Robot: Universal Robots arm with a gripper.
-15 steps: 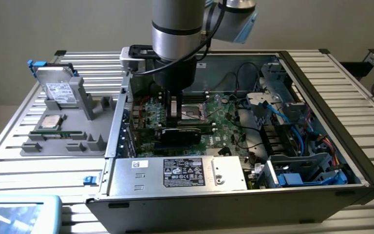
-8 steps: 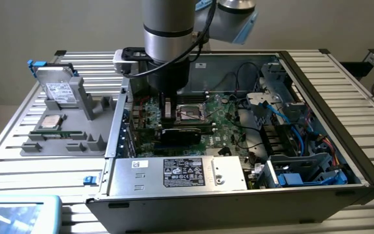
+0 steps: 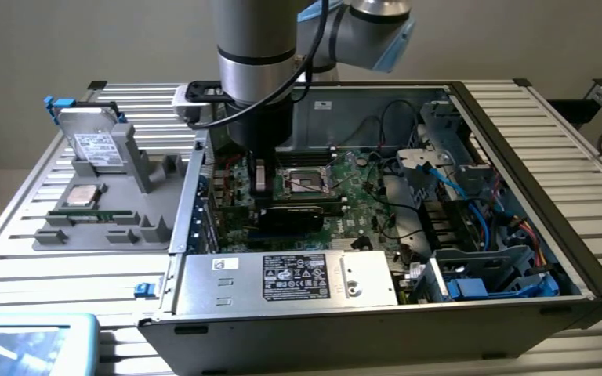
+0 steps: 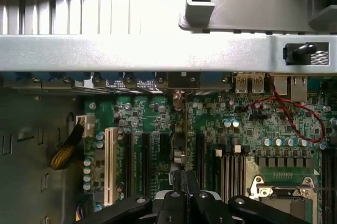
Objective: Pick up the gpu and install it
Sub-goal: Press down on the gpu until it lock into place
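Silver slats are making up the table (image 3: 552,117), and a big open case (image 3: 385,329) is sitting on it. At the exterior view's left, a gray tray (image 3: 103,235) is lying on the table, and a drive (image 3: 94,145) is leaning up in it. The arm (image 3: 254,47) is reaching down into the case. Its gripper (image 3: 263,184) is hanging low over the green board (image 3: 353,211). The gpu (image 3: 301,215) is showing as a black strip just under the gripper, down on the board, near the middle of the case. A metal power box (image 3: 291,278) is sitting in the case, closer to the camera.

From the wrist view, the gripper (image 4: 181,182) is looking down at the board (image 4: 253,124). Its black fingers (image 4: 192,187) are pressing together. The gpu is standing up between the black slots. A white slot (image 4: 109,166) is lying well off to one side of it. A red wire (image 4: 295,118) is looping over the board. The case wall (image 4: 158,52) is running across past the board, and the tray (image 4: 253,2) is lying beyond it.
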